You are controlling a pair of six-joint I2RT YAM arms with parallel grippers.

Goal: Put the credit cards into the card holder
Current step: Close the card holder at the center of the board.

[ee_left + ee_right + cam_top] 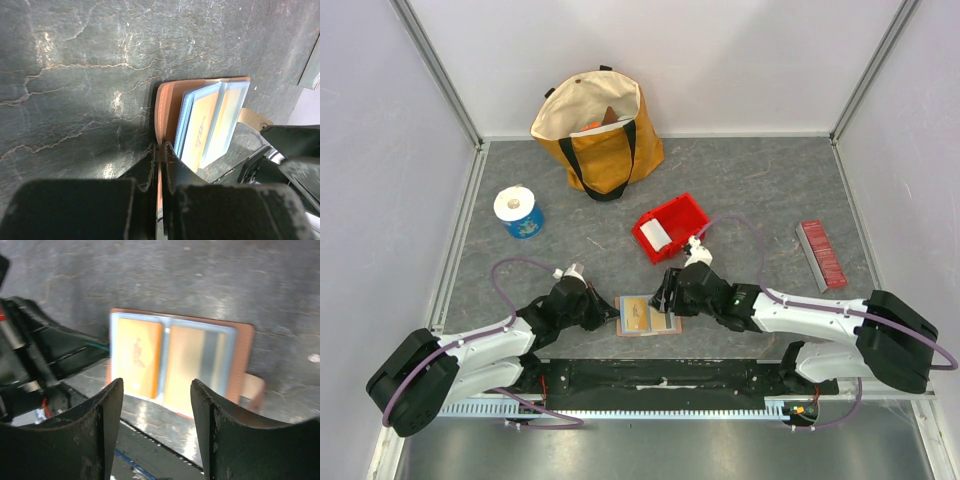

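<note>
The tan card holder point(646, 316) lies open on the table between the two arms. In the left wrist view its leather edge point(167, 107) runs into my left gripper point(161, 150), whose jaws are shut on it. Two yellowish credit cards sit in its clear pockets. My right gripper point(156, 385) hovers open just above the holder with nothing between its fingers. Two yellowish cards point(140, 352) point(192, 362) show in the pockets below it. From above, the left gripper point(610, 312) and the right gripper point(667, 300) flank the holder.
A red plastic bin point(686, 216) with a white card-like rectangle point(657, 235) stands just behind the holder. A yellow tote bag point(600, 135) is at the back, a blue tub with a white roll point(519, 212) at the left, and a dark-red ribbed bar point(820, 254) at the right.
</note>
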